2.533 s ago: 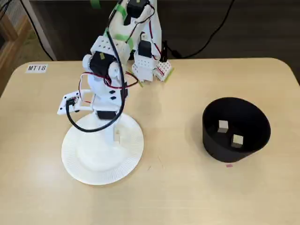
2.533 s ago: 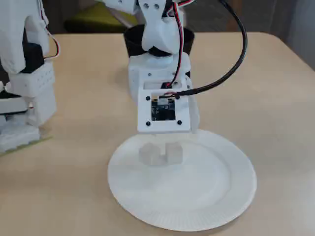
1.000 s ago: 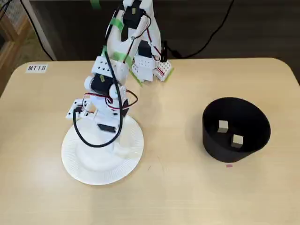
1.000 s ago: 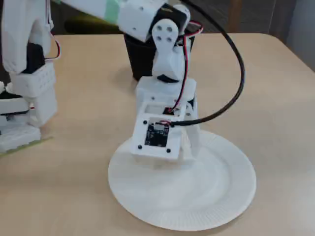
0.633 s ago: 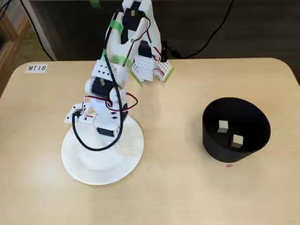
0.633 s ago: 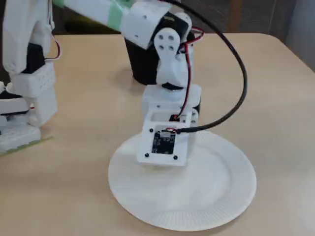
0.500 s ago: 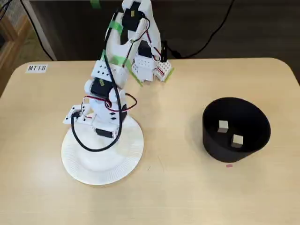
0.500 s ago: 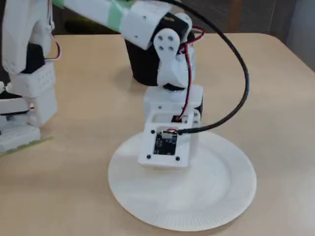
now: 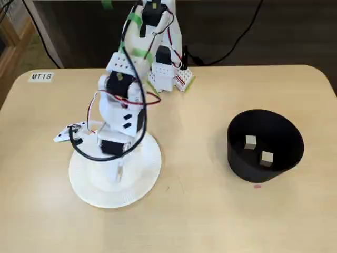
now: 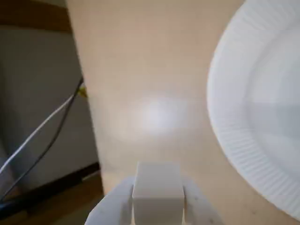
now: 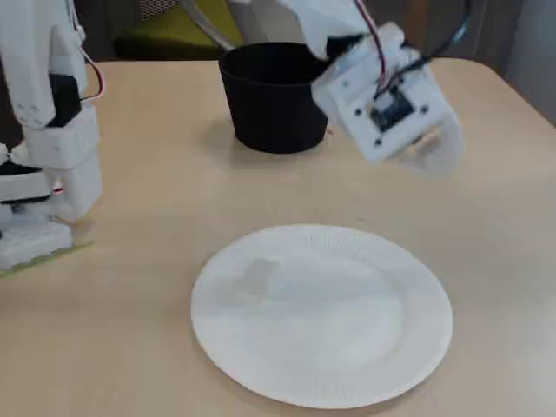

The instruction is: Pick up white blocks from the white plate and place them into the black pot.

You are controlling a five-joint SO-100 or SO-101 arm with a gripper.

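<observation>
Though blurred, held in wrist view: one white block, pinched between both fingers of gripper, jaws closed down to block width. Cube, so no long axis; flat face toward camera, sides square to fingers. Lifted off white plate, which fills right of wrist view; table edge runs down left, cables past it.

Looks over plate middle from above: gripper, white plate. Raised clear of white plate in low fixed view: gripper, blurred, just right of black pot.

Black pot upright, well apart from plate, near right table edge; two white blocks inside on floor, apart from each other. Wide bare tabletop between plate and pot. Arm base at far edge, label at far left corner.
</observation>
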